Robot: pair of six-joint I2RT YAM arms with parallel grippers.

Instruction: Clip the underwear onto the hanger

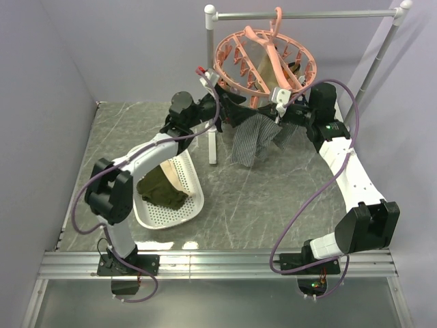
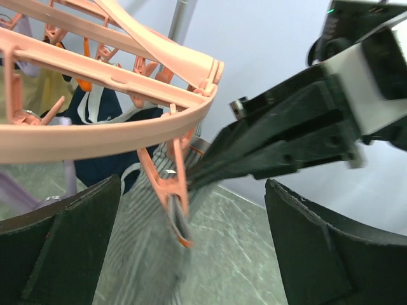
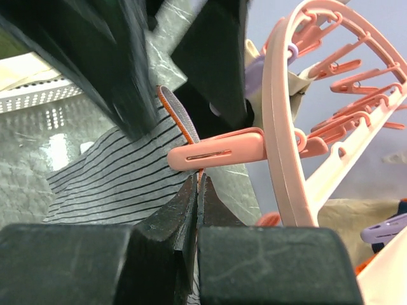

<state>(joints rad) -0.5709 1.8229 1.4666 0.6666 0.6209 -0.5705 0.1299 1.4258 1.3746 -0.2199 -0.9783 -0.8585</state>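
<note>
The pink hanger (image 1: 263, 58) hangs from the rail by its hook. The striped underwear (image 1: 249, 140) hangs below its near rim. In the left wrist view a pink peg (image 2: 168, 197) on the ring (image 2: 95, 136) grips the underwear's (image 2: 127, 248) top edge. My left gripper (image 2: 191, 210) is open, its fingers on either side of that peg, and it is beside the ring in the top view (image 1: 229, 111). My right gripper (image 3: 197, 181) is shut on the underwear's (image 3: 114, 178) orange-trimmed edge just under the peg (image 3: 219, 151); it also shows in the top view (image 1: 274, 119).
A white perforated basket (image 1: 188, 208) at the left holds an olive-green garment (image 1: 160, 191). The grey rail stand (image 1: 307, 14) has a post (image 1: 212, 140) beside the underwear. A dark navy garment (image 2: 102, 149) and a beige one (image 1: 270, 68) hang on the hanger.
</note>
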